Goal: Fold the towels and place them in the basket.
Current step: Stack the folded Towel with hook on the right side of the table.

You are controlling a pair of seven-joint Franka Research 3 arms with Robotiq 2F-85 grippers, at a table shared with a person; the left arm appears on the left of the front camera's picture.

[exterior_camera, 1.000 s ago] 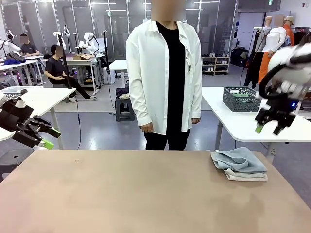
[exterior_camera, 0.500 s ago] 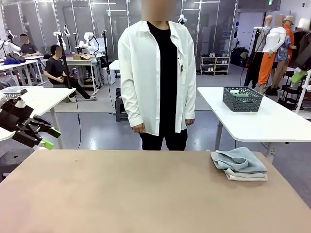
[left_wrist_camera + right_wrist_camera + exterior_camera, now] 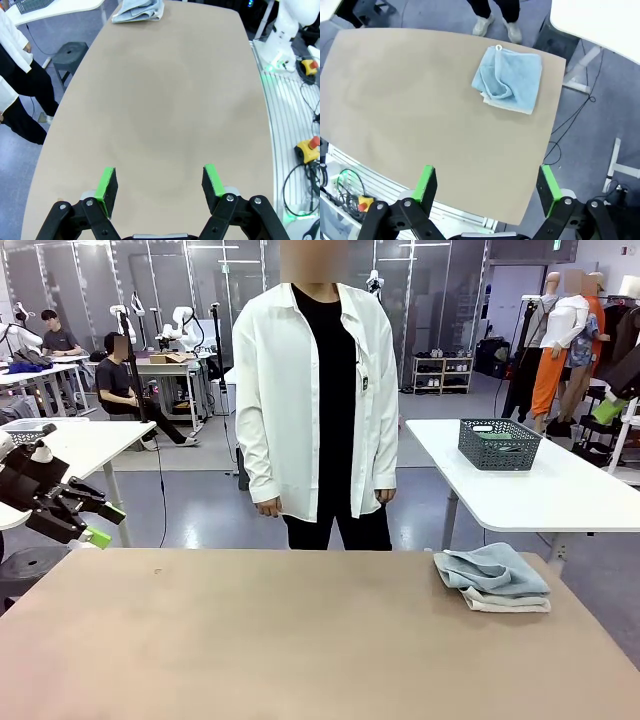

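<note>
The right tool [image 3: 485, 190] has gone up and away from the table [image 3: 250, 640] in the last second. One second ago it hung low at the right side, off to the right of the towels; now only a green pad of it shows at the far right edge of the front view, high up. In the right wrist view its green fingers [image 3: 426, 184] stand wide apart with nothing between them, and the camera looks down on the whole table from well above. The person [image 3: 318, 400] has also shifted a little to the left and stands with both arms down.

I judge that this retreat means a pause or a reset, not progress: the towels [image 3: 492, 578] lie in a loose heap near the far right corner of the table, a pale blue one [image 3: 509, 79] on top of an off-white one [image 3: 507, 104], and they are not neatly folded. The basket [image 3: 498, 443] stands on another white table behind, well apart from them.

The left tool [image 3: 88, 520] hovers at the left edge of the table, with its fingers [image 3: 106, 184] also spread and empty. The towels [image 3: 137, 11] lie at the opposite end of the table from it, so the right tool is the closer one, though it is high up and off to the right of them.
</note>
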